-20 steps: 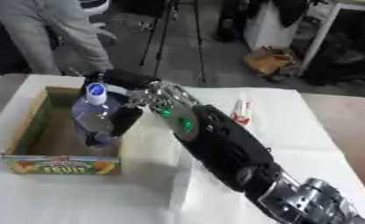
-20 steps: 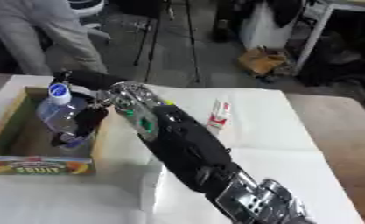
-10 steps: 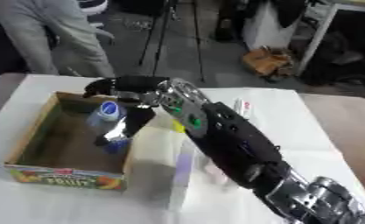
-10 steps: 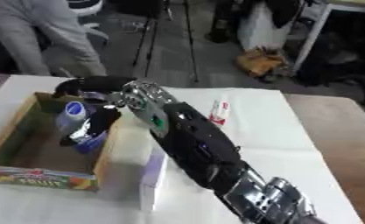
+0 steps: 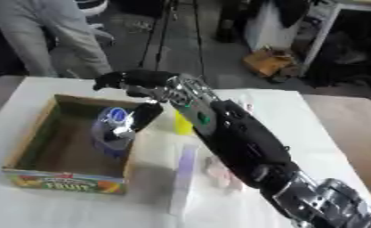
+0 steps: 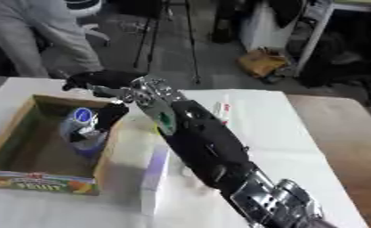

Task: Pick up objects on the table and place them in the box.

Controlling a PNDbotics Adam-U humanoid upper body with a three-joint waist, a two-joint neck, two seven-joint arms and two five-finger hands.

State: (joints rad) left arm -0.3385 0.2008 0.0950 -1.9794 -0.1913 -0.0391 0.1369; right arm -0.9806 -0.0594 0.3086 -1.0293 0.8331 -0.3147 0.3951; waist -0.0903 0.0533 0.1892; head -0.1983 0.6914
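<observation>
While right hand point(image 5: 138, 82) reaches over box point(image 5: 34, 138), fingers spread, thumb against bottle point(image 5: 113, 131); bottle inside box, cap up.

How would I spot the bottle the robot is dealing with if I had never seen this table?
Find the open cardboard box with fruit pictures on its front, on the table's left side. Inside, by its right wall, beside the black right hand, stands a clear plastic bottle. Its blue cap marks it out, and it is the only thing in the box.

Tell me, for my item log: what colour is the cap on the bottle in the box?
Blue; the bottle's cap shows best in the right eye view.
</observation>
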